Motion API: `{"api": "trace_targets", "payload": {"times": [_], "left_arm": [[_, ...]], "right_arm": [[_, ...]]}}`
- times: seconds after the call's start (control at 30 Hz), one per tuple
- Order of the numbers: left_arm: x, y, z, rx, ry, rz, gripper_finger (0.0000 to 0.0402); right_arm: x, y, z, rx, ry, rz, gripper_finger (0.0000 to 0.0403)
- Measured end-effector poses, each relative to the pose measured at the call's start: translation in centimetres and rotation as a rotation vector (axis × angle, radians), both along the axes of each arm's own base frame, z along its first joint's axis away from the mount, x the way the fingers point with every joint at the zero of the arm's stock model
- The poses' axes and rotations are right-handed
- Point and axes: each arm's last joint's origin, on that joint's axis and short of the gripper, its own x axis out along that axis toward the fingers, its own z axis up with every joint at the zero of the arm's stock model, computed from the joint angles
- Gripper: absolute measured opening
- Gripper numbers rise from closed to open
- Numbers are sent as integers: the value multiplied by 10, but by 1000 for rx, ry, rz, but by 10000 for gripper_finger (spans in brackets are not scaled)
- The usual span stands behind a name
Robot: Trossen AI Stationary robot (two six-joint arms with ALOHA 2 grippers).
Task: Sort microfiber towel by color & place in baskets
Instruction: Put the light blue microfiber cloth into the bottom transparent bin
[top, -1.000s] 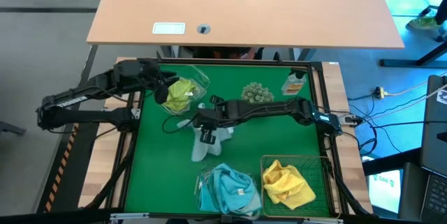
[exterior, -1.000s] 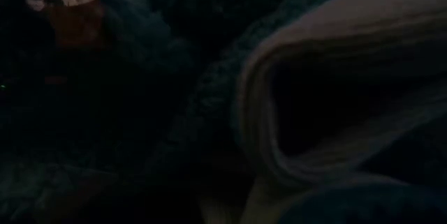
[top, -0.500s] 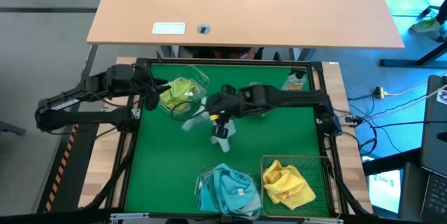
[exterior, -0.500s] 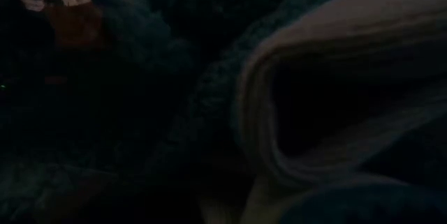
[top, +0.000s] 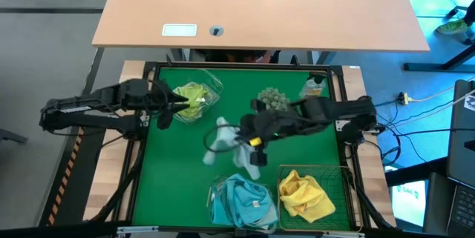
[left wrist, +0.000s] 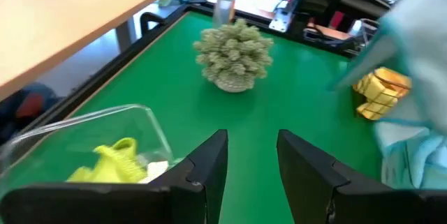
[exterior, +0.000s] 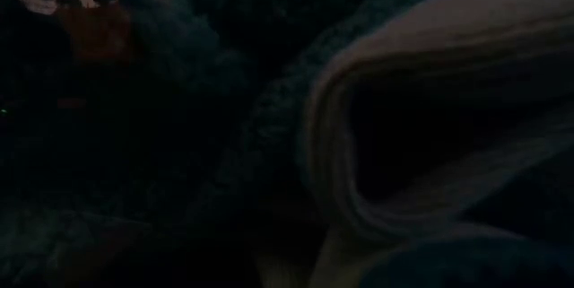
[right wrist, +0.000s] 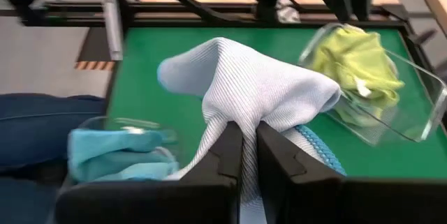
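On the tabletop (top: 163, 171) a tub (top: 197, 98) with a towel stands at the back left, the spiky ball (top: 273, 98) to its right; another tub (top: 241, 201) and the wire basket (top: 315, 192) stand in front, side by side.

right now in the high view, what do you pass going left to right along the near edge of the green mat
clear plastic tub holding teal fuzzy cloths → square wire mesh basket holding a crumpled yellow cloth
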Motion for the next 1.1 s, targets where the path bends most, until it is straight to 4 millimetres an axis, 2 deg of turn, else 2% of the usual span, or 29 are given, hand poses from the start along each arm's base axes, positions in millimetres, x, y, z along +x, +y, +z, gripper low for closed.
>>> {"api": "trace_targets", "payload": {"times": [0.27,0.47,0.67,1.1], "left_arm": [[13,-7,-23,6,-54,-64,119],[17,-14,-30,7,-91,-116,119],[18,-20,-30,5,-97,-158,119],[18,-26,-30,4,-98,-192,119]], "right_arm": [[-28,43,12,-40,-44,78,24],[-50,65,20,-33,-77,106,24],[-61,86,21,18,-80,124,24],[-69,136,7,41,-93,207,24]]}}
